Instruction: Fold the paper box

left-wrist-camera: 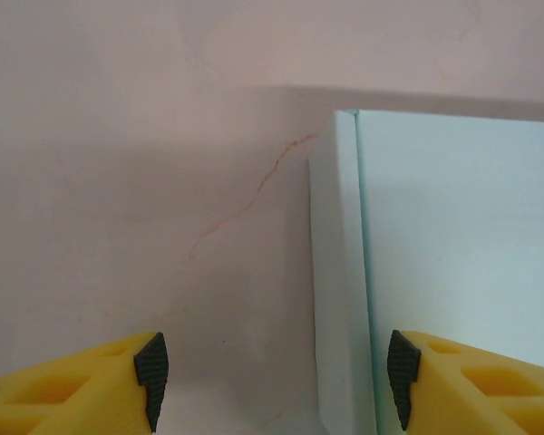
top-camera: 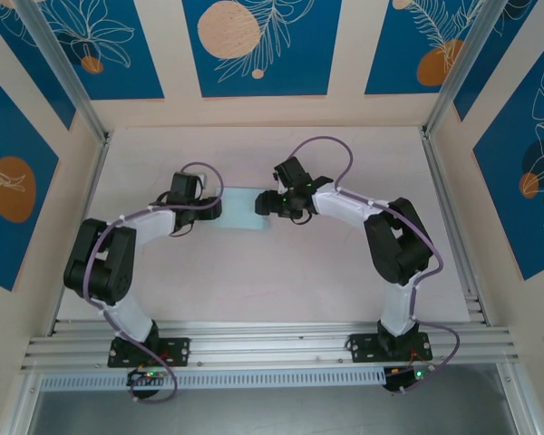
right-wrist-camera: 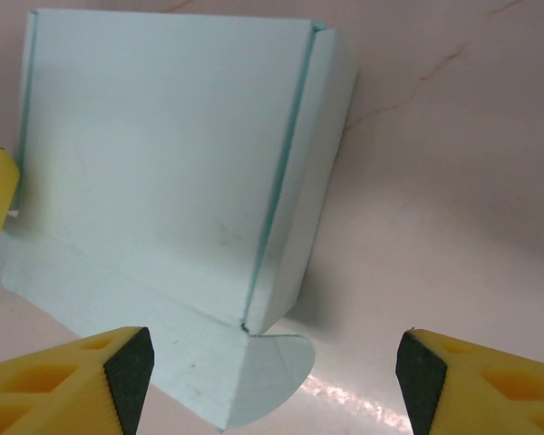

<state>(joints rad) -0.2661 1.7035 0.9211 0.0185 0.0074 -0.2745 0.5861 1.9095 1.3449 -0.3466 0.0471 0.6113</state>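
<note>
Two arm bases stand on a metal rail (top-camera: 272, 340) at the table's (top-camera: 344, 281) near edge. Both arms bend their elbows outward and reach in toward mid-table. There the left gripper (left-wrist-camera: 276, 381) and right gripper (right-wrist-camera: 276, 381), jaws apart and holding nothing, flank the pale-blue paper box (top-camera: 243, 210), which has its lid closed and its front flap sticking out.

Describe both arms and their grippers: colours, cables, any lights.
Both the left arm and right arm have white links, black joint housings and a purple cable looped along them. Small green lights glow at the bases. The left gripper and right gripper have yellow fingers tipped with black pads.
</note>
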